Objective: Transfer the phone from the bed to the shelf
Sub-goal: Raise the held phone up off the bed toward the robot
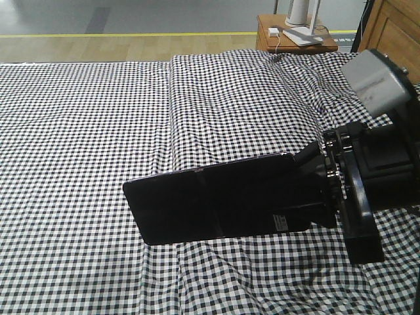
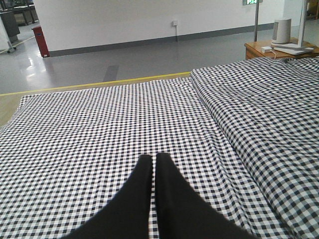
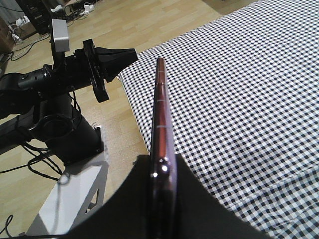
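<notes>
The phone [image 1: 216, 203], a wide glossy black slab with a seam across its middle and a small white sticker, hangs above the checked bed [image 1: 85, 118]. My right gripper [image 1: 307, 187] is shut on its right end. In the right wrist view the phone [image 3: 160, 109] stands edge-on with a pinkish metal rim, clamped between the black fingers [image 3: 199, 204] of the right gripper [image 3: 162, 172]. My left gripper [image 2: 154, 160] is held up at the bed's edge, pointing nearly level, shut with nothing in it. The shelf is out of view.
A small brown bedside table [image 1: 289, 33] holding white items stands beyond the bed's far edge, beside a light wooden panel [image 1: 394, 29]. A long fold [image 1: 172, 105] runs down the sheet. Left arm [image 3: 75, 74] and its white base [image 3: 75, 199] stand on the wooden floor.
</notes>
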Robot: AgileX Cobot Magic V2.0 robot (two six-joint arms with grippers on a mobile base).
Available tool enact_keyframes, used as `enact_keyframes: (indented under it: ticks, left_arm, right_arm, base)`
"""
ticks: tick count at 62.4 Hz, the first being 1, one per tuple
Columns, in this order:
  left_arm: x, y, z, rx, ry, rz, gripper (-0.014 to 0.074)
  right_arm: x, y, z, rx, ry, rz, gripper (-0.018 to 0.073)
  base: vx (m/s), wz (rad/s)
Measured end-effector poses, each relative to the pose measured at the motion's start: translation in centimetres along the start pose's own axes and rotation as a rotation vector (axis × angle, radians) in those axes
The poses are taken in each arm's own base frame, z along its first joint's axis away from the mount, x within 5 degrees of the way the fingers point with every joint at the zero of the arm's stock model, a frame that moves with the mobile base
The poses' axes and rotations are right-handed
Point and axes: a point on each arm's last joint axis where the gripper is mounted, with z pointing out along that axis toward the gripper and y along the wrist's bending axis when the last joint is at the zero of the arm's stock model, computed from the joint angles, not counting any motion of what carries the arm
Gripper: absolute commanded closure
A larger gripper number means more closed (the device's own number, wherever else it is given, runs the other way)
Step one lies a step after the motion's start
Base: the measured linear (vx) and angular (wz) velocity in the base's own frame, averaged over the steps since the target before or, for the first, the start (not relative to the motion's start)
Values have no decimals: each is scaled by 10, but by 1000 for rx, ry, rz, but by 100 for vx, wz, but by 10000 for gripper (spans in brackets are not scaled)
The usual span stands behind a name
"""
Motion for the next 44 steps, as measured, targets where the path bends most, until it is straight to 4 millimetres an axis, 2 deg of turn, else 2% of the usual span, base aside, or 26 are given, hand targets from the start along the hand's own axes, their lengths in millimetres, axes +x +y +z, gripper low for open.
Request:
enact_keyframes:
  ticks: [44]
  left_arm:
    - [0, 0, 0, 0, 0, 0, 595]
  right_arm:
    - [0, 0, 0, 0, 0, 0, 561]
  base:
    - [-1, 3]
